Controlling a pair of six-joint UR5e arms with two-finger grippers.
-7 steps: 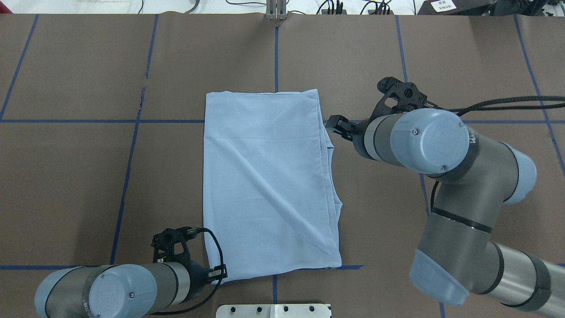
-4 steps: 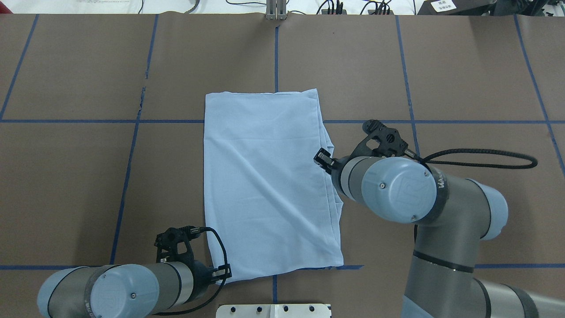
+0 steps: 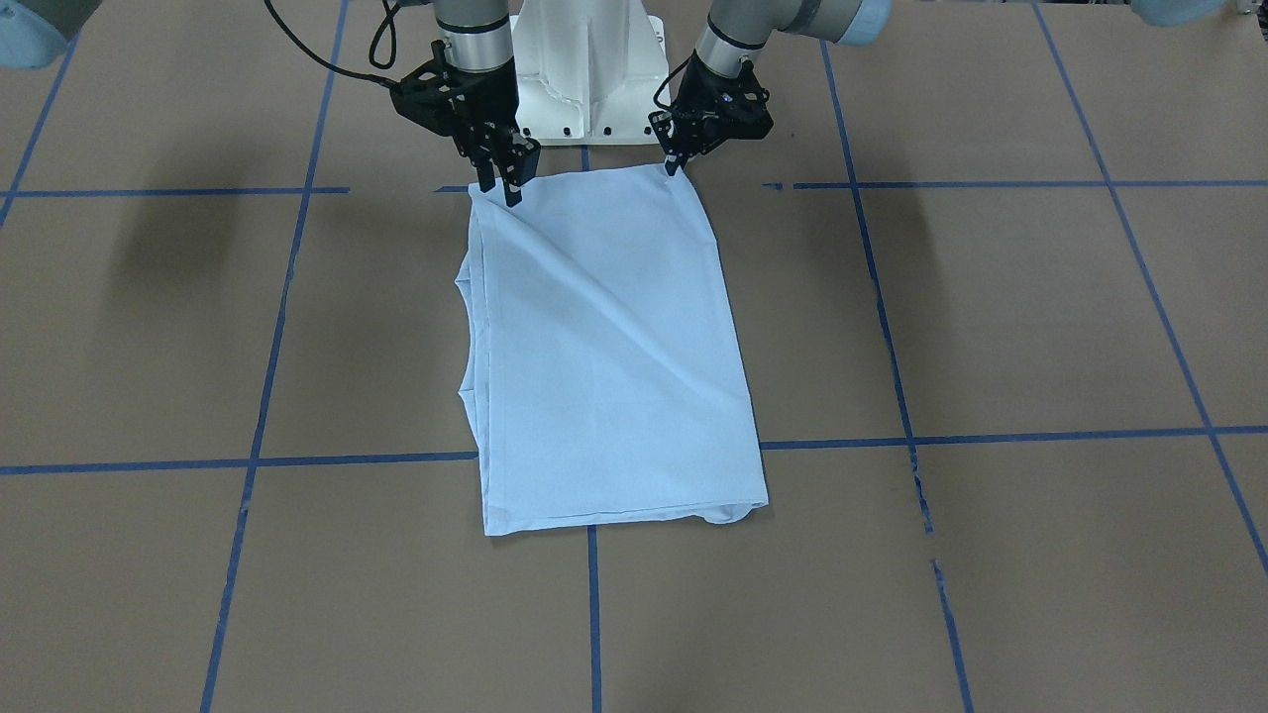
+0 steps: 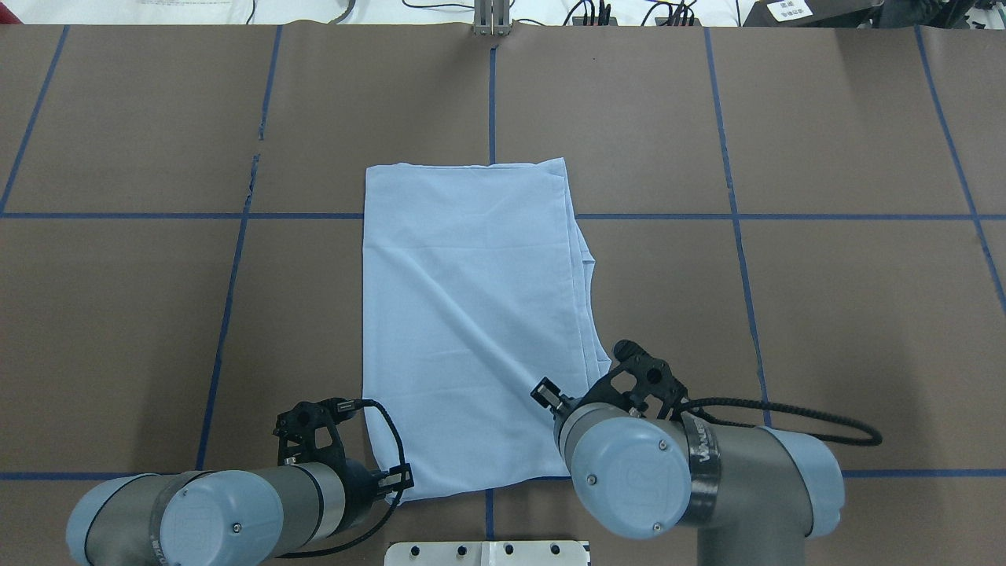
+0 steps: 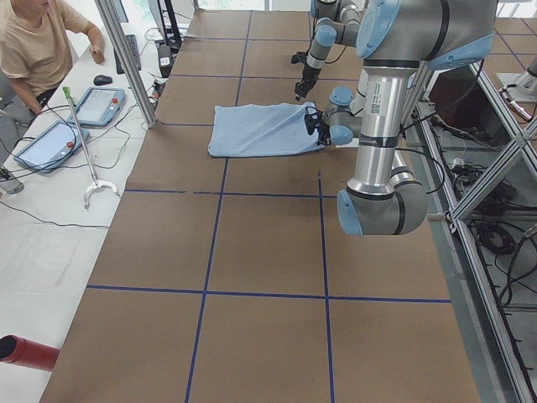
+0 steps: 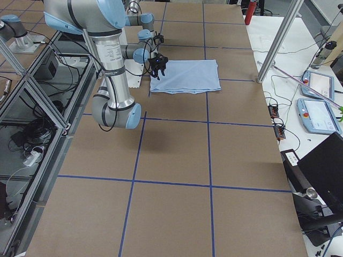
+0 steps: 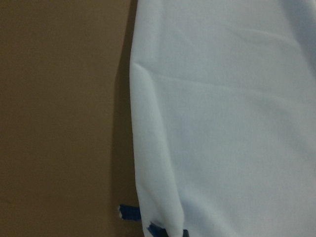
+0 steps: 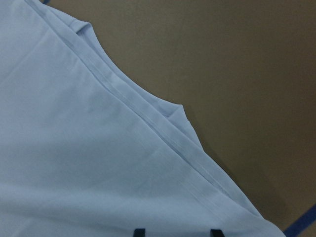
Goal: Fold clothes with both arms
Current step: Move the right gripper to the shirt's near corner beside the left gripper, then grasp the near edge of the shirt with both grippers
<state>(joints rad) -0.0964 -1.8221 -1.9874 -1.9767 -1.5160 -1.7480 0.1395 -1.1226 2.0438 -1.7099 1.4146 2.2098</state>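
The light blue T-shirt (image 4: 471, 314) lies folded lengthwise into a tall rectangle (image 3: 604, 356), with layered hems along its right edge (image 8: 163, 128). My left gripper (image 4: 399, 482) sits at the shirt's near-left corner (image 3: 674, 166) and looks shut on that corner. The left wrist view shows cloth, table and a bit of dark fingertip. My right gripper (image 3: 500, 186) hangs open just over the near-right corner. Its two fingertips (image 8: 139, 232) stand apart above the cloth. In the overhead view the right arm (image 4: 629, 472) hides that corner.
The white pedestal base (image 3: 584, 89) stands right behind the shirt's near edge. Blue tape lines (image 4: 491, 94) grid the brown table cover. A person (image 5: 42, 42) sits at a side bench with tablets (image 5: 101, 105). Cables (image 4: 597, 12) run along the far edge.
My right arm swept from beside the shirt's far-right edge back along that edge to the near-right corner. The left gripper stayed at its corner, nudging slightly right.
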